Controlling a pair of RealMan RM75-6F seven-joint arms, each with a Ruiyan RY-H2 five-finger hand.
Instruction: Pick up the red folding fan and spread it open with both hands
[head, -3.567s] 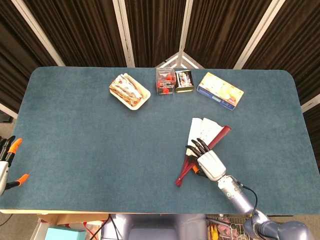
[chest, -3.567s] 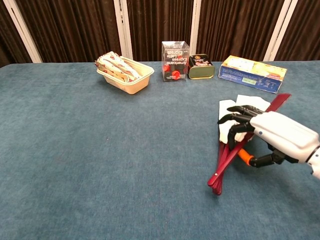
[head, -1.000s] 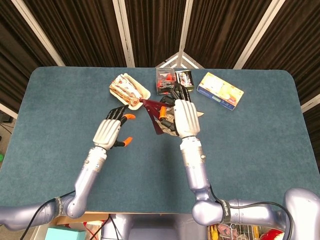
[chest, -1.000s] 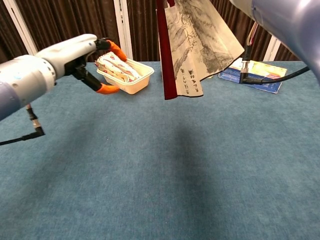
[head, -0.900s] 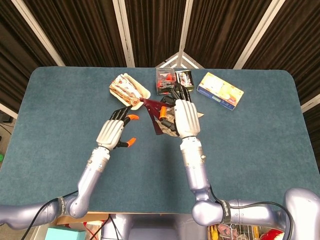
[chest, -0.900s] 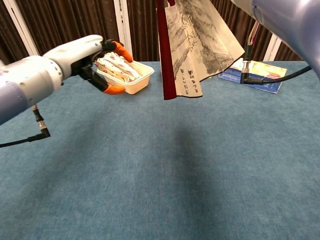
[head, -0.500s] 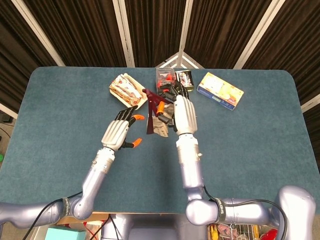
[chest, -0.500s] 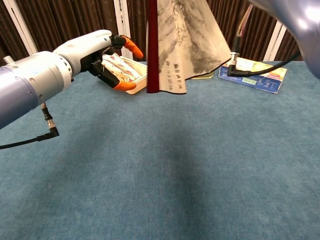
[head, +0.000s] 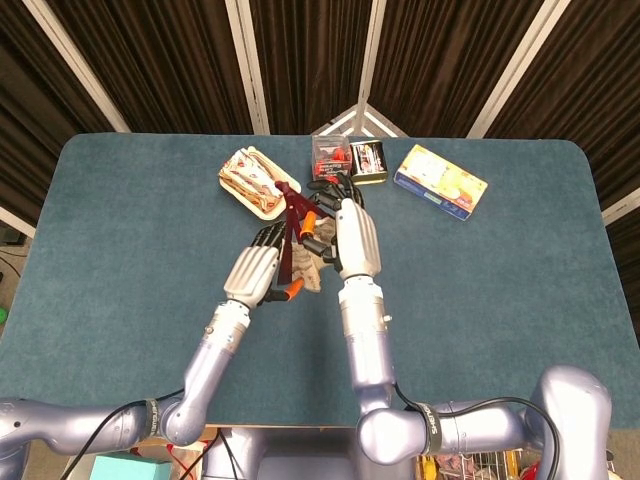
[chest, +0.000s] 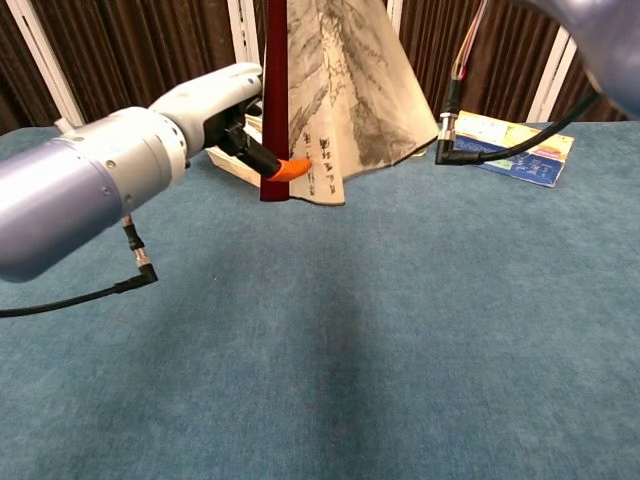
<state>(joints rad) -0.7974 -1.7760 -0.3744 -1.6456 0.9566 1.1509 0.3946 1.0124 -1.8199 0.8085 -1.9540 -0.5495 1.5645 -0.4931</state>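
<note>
Your left robot hand (chest: 215, 110) has closed in since a second ago and now touches the fan (chest: 335, 90) at its red outer rib; whether it grips is unclear. Your right robot hand (head: 352, 235) holds the fan raised above the bench (head: 520, 290), partly spread, paper hanging down.

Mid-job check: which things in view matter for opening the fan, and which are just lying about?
Job:
red folding fan, held up, partly spread
right hand, holding it
left hand, at its red outer rib

Lying about:
snack tray
clear box
dark tin
yellow-blue carton
</note>
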